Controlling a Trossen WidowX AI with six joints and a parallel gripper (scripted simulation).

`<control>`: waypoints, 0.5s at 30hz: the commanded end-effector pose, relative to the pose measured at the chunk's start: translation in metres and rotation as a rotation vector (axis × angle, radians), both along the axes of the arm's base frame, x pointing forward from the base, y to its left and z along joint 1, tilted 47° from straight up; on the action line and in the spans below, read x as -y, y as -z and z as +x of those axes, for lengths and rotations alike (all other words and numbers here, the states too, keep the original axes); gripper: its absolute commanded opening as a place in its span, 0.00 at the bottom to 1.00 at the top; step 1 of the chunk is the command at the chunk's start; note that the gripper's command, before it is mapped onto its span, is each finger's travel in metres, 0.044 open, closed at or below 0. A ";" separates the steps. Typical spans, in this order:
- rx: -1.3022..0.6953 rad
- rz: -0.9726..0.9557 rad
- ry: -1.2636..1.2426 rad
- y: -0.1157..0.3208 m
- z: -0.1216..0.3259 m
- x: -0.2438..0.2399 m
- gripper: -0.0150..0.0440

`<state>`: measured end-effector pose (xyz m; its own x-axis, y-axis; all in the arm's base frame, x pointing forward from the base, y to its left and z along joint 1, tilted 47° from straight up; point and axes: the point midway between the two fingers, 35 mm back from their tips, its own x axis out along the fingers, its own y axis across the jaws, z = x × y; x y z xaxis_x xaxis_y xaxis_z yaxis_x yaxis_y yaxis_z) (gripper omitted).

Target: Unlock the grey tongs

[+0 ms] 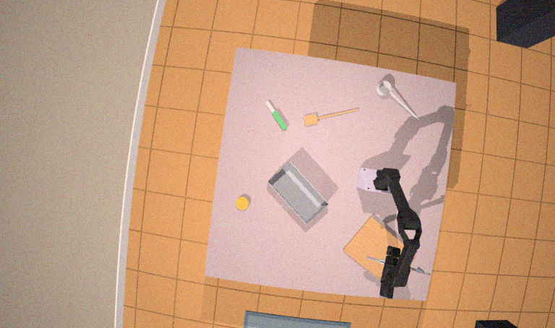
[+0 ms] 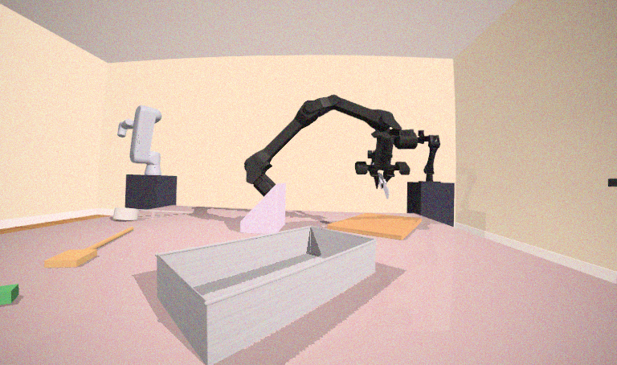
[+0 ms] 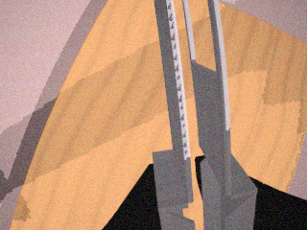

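Observation:
My gripper (image 2: 382, 181) (image 3: 200, 196) is shut on the grey tongs (image 1: 419, 270) (image 2: 386, 190) (image 3: 208, 105) and holds them in the air, high above the wooden board (image 1: 370, 238) (image 2: 373, 227) (image 3: 110, 110). In the exterior view one end of the tongs dips below the fingertips. In the wrist view the two tong arms run close together with a narrow gap. The lock and hinge cannot be made out. In the top view the arm hides the middle of the tongs and part of the board. The roasting tin (image 1: 294, 198) (image 2: 291, 293) has nothing across it.
A pale wedge block (image 1: 365, 179) (image 2: 268, 213) stands by the arm's base. A wooden spatula (image 1: 311, 119) (image 2: 72, 257), a green-handled tool (image 1: 279, 120) (image 2: 9, 293), a white ladle-like piece (image 1: 409, 108) (image 2: 125, 214) and a yellow disc (image 1: 241, 203) lie farther off.

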<state>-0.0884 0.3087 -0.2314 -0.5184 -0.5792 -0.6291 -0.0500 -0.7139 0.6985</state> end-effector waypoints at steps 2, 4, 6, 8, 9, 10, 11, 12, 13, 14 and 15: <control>-0.150 0.018 0.152 -0.006 0.006 -0.004 0.00; -0.210 0.032 0.218 -0.009 0.009 -0.007 0.00; -0.268 0.049 0.286 -0.012 0.014 -0.011 0.00; -0.325 0.070 0.355 -0.016 0.018 -0.015 0.00; -0.353 0.082 0.389 -0.018 0.021 -0.017 0.00; -0.376 0.092 0.417 -0.019 0.024 -0.018 0.00; -0.390 0.098 0.435 -0.020 0.025 -0.019 0.00; -0.394 0.100 0.440 -0.021 0.026 -0.020 0.00; -0.394 0.100 0.440 -0.021 0.026 -0.020 0.00; -0.394 0.100 0.440 -0.021 0.026 -0.020 0.00; -0.394 0.100 0.440 -0.021 0.026 -0.020 0.00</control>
<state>-0.0603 0.3280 -0.2124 -0.8895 -0.2217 -0.3995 -0.1109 -0.7435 0.6595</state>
